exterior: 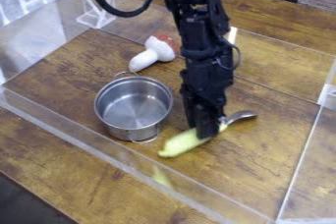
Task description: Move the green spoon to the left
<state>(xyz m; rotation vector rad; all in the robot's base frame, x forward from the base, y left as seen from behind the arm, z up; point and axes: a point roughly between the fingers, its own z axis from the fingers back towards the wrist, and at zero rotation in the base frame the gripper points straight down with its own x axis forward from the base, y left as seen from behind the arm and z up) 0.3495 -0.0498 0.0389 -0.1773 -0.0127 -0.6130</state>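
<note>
The green spoon (184,145) lies on the wooden table just right of the steel pot. Its yellow-green handle points toward the front left, and its silver bowl (245,120) sticks out to the right. My gripper (206,132) points straight down over the spoon's handle. Its fingers are drawn in narrow around the spoon at the upper part of its handle, and the join with the metal shows just right of them. The spoon still looks to be resting on or just above the table.
A round steel pot (134,108) stands close to the left of the spoon. A red-capped white mushroom toy (152,53) lies behind the pot. A clear plastic wall (79,135) runs along the table's front edge, and another stands at the right.
</note>
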